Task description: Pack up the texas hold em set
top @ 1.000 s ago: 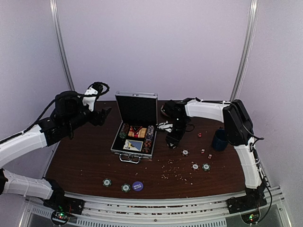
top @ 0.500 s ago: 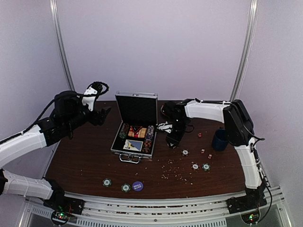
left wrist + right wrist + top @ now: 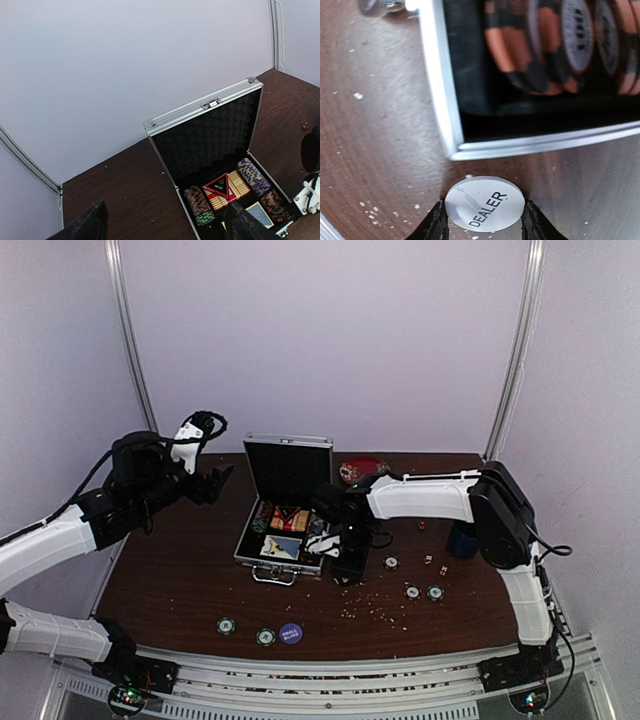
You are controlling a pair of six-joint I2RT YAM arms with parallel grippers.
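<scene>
Grip first: my right gripper [image 3: 483, 222] has narrowed onto a white round plastic button marked DEALER [image 3: 484, 207], one finger against each side of it. From above, that gripper [image 3: 346, 562] sits just off the 4 o'clock corner of the silver square aluminium case [image 3: 285, 515]. In the right wrist view the button is just outside the case's bright corner rim [image 3: 445, 125]. I cannot tell whether it touches the dark brown wooden table [image 3: 170, 580].

The case stands open at the table's middle, lid upright at its 12 o'clock side, black foam lining showing. Inside I see rows of round poker chips [image 3: 252, 175] along both sides and two card decks [image 3: 220, 186] between them.

My left gripper [image 3: 215, 483] hovers at the case's 9 o'clock, jaws spread wide, holding nothing.

Loose chips [image 3: 265, 637] lie near the 6 o'clock table edge, and more lie at the case's 4 o'clock beside small red dice [image 3: 428, 559]. A red round plate [image 3: 362, 468] is at 1 o'clock, and a dark blue mug [image 3: 462, 538] at 3 o'clock.
</scene>
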